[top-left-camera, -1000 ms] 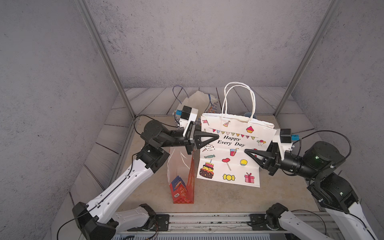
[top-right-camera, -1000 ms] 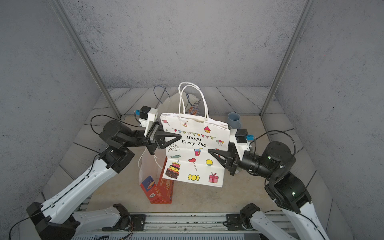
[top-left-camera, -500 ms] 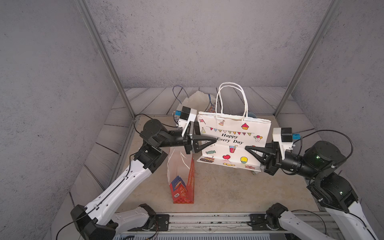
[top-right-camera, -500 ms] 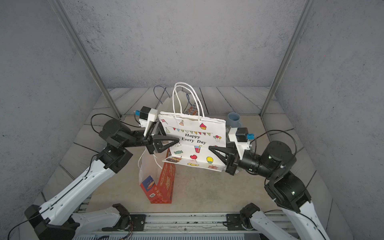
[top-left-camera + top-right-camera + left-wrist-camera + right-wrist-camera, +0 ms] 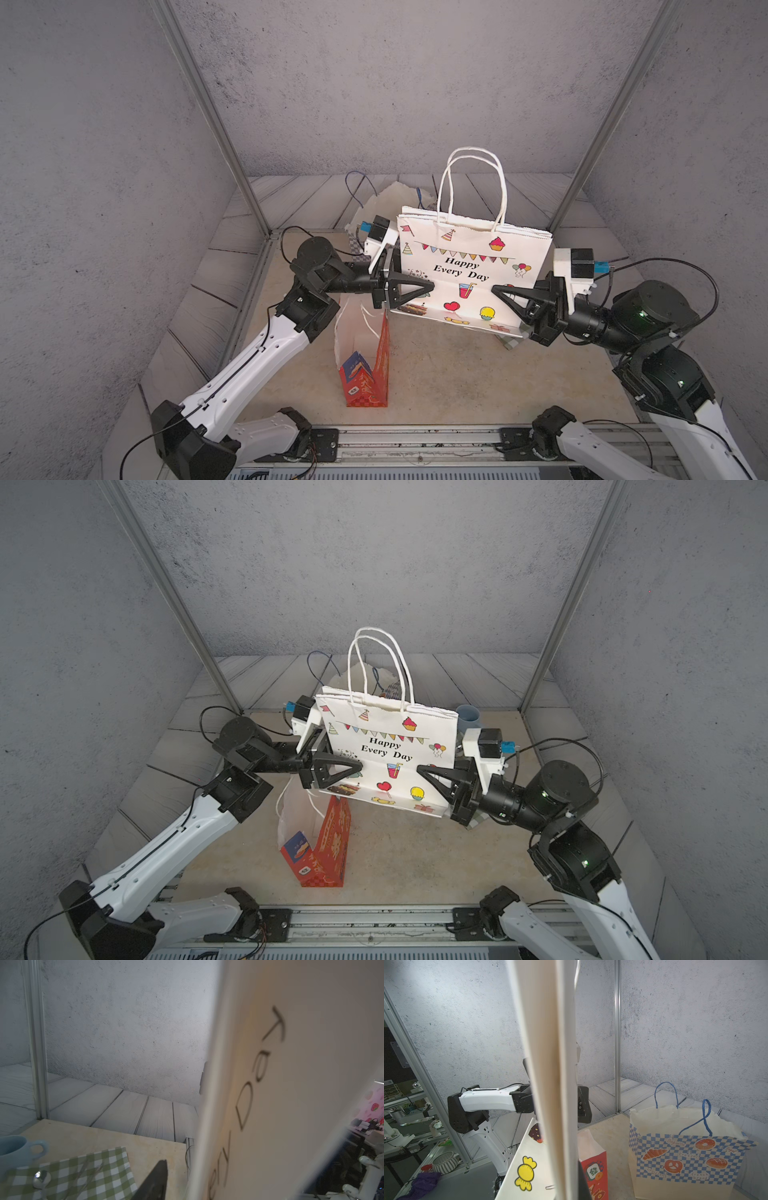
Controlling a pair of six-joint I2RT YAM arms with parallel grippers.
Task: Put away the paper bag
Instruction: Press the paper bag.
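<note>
Pinching one edge of the paper bag [image 5: 469,266] in my closed right fingers [image 5: 500,291]; left fingers [image 5: 426,286] parted around the opposite edge.

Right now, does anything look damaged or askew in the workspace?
Yes. The white printed paper gift bag is creased across its middle, its lower half bent forward. Behind it, the blue-checked bakery paper bag has a ragged, torn-looking top rim.
</note>
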